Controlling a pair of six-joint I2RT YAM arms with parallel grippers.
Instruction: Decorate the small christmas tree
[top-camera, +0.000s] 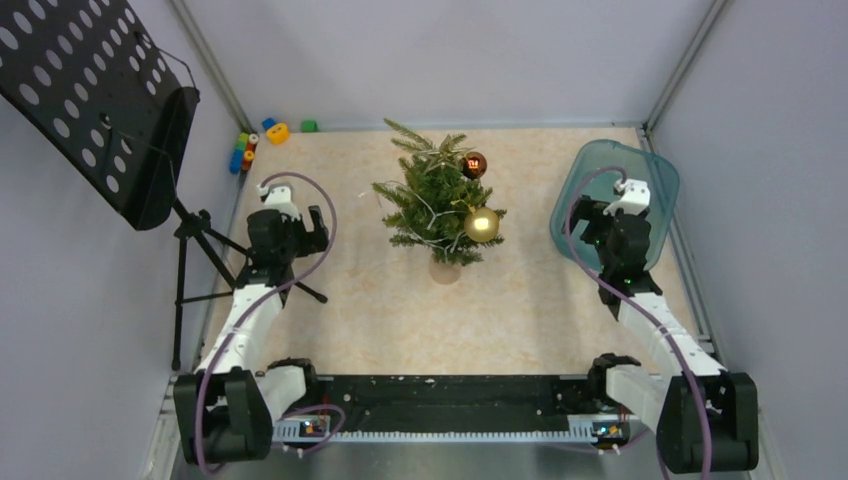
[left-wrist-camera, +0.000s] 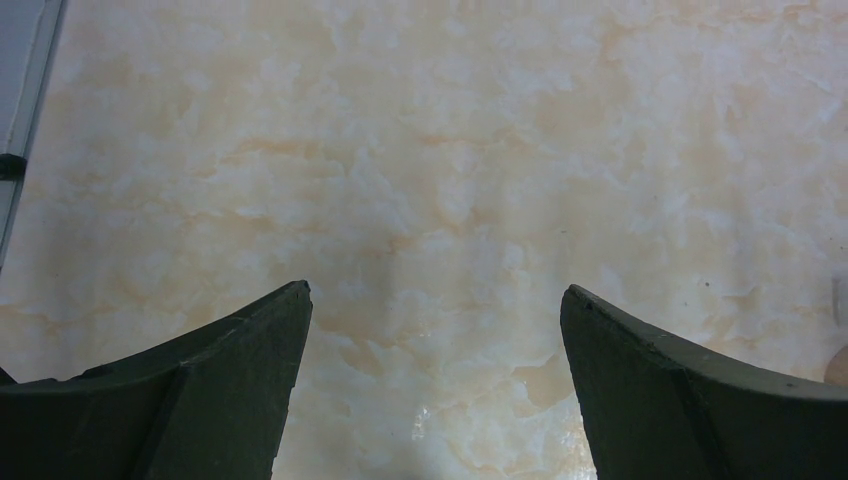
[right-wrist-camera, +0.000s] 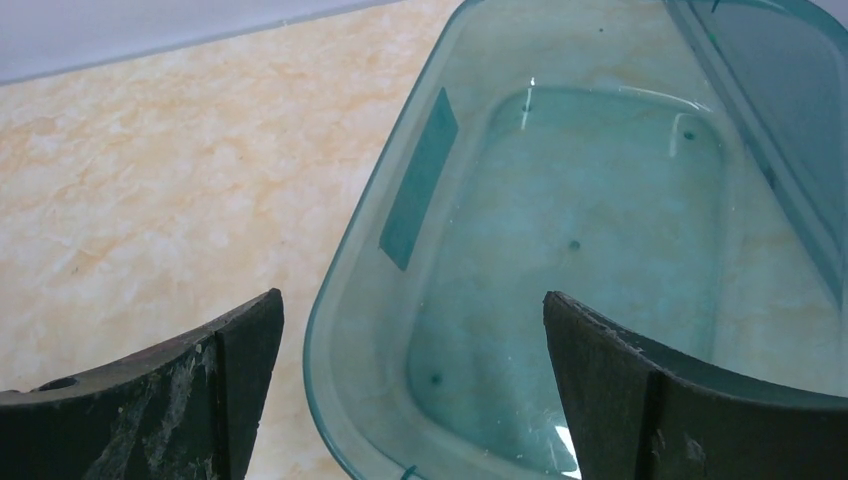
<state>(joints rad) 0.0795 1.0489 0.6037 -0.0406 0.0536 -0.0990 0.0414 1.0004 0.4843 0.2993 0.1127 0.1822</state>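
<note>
The small christmas tree (top-camera: 437, 200) stands upright at the table's middle back, on a pale round base (top-camera: 445, 270). A dark red bauble (top-camera: 474, 164) and a gold bauble (top-camera: 482, 225) hang on its right side, with a pale wire strung through the branches. My left gripper (left-wrist-camera: 435, 295) hangs open over bare marbled tabletop, left of the tree. My right gripper (right-wrist-camera: 413, 300) is open above the near-left rim of a clear teal tub (right-wrist-camera: 350, 260), nothing between its fingers. The tub looks empty.
A black perforated music stand (top-camera: 100, 95) on a tripod leans over the table's left edge. Small coloured blocks (top-camera: 256, 140) lie at the back-left corner. The teal tub (top-camera: 660, 170) sits at the back right, near the side wall.
</note>
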